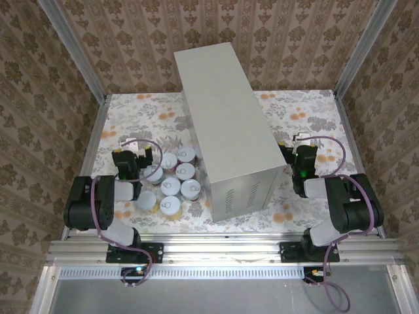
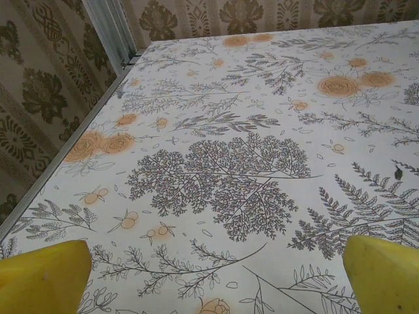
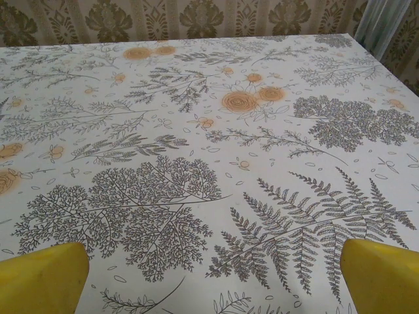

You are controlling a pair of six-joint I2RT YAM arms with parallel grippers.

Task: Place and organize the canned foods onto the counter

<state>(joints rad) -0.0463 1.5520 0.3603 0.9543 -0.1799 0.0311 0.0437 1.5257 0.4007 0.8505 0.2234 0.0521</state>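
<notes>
The counter point(image 1: 226, 124), a tall light-grey metal box with vent slits on its near end, stands in the middle of the floral cloth. Several canned foods point(image 1: 171, 184) with pale lids stand clustered on the cloth just left of the counter's near end. My left gripper point(image 1: 126, 152) sits immediately left of that cluster, pointing away from the bases. In the left wrist view it point(image 2: 216, 281) is open, yellow fingertips point(image 2: 46, 275) wide apart over bare cloth. My right gripper point(image 1: 302, 142) is right of the counter. The right wrist view shows it point(image 3: 213, 278) open, holding nothing.
The floral cloth point(image 1: 308, 114) covers the floor between patterned walls point(image 1: 39, 85). Aluminium posts point(image 1: 72, 52) stand at the back corners and a rail point(image 1: 222, 248) runs along the near edge. Bare cloth lies ahead of both grippers.
</notes>
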